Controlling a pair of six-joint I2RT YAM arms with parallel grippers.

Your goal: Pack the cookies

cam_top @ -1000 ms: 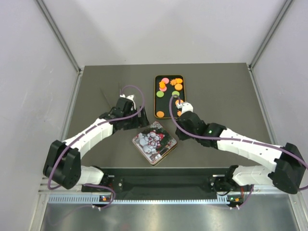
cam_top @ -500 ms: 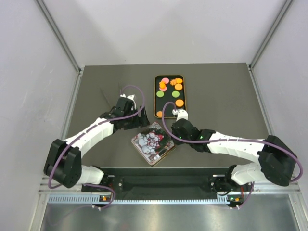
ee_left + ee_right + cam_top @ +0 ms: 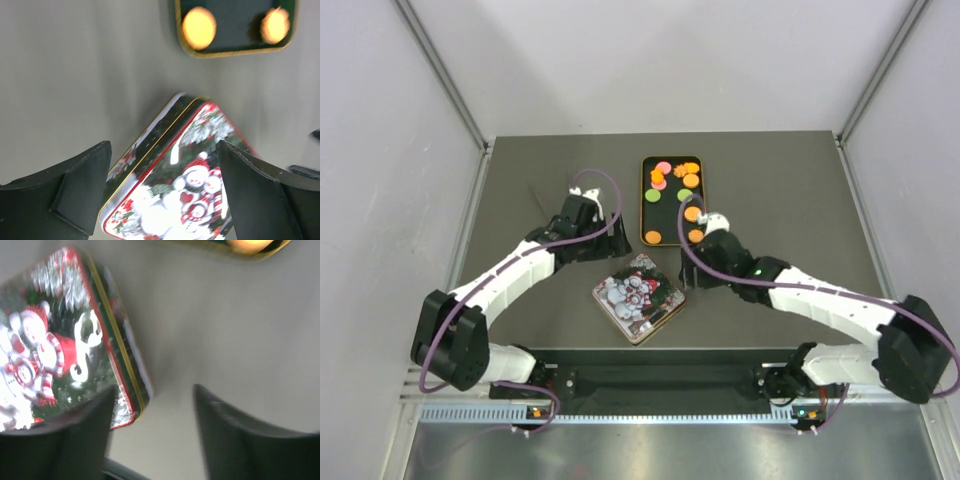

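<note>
nearest me, between the two arm bases, the tin sat on the table turned corner-on, snowman lid up. just past it the left gripper hung by the tin's far corner with its fingers spread wide and nothing between them. from its wrist camera the tin filled the gap below, and the tray's near end showed beyond.

the right gripper hovered off the tin's far right edge, over bare table. its fingers were apart and held nothing, though that view was blurred.

purple cables looped above both wrists. from overhead, the right arm's wrist and cable overlapped the tray's near right corner, close by an orange disc.

beyond both grippers lay the black, gold-rimmed tray, its long side running away from me. the cookies were all in it. two orange ones lay at the near end, one orange and two green around the middle, and a cluster of orange and pink at the far end. past the tray the grey table ran up to the pale walls.
</note>
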